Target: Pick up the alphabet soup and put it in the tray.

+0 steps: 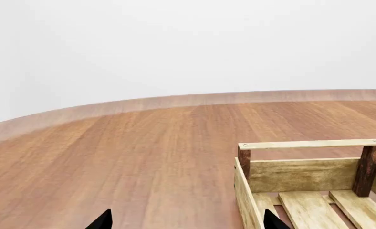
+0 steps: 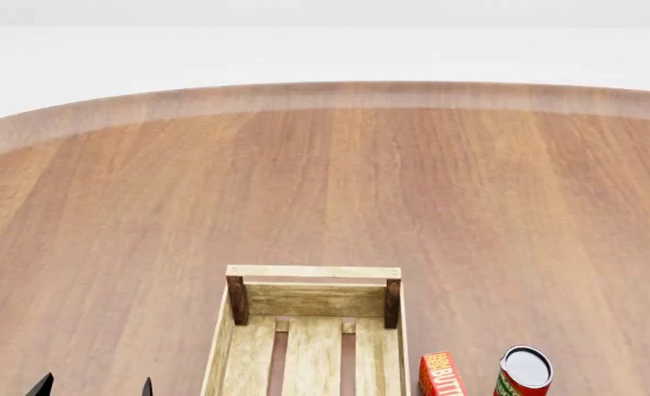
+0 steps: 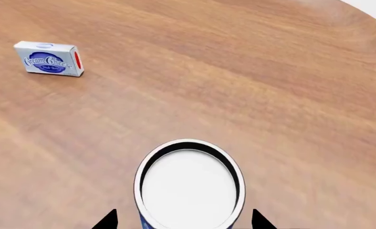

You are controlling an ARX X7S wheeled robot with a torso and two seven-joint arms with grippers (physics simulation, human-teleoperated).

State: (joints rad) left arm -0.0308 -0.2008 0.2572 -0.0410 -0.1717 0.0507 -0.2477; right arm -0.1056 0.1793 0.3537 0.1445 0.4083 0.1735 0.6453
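Note:
The alphabet soup [image 3: 188,186] stands upright on the wooden table, showing its whitish round top and a strip of blue label; it shows only in the right wrist view. My right gripper [image 3: 184,222] is open, with one dark fingertip on each side of the can and a gap to it on both sides. The tray [image 2: 314,271], a light-wood crate with dark corner posts, lies at the near middle of the head view and is empty. It also shows in the left wrist view [image 1: 309,143]. My left gripper [image 1: 188,224] is open and empty beside the tray's left side [image 2: 94,386].
A red butter box [image 2: 440,375] and a red-and-green can [image 2: 523,371] stand just right of the tray. A white-and-blue cream cheese box [image 3: 48,58] lies on the table beyond the soup can. The round table's curved edge [image 2: 325,87] runs along the far side.

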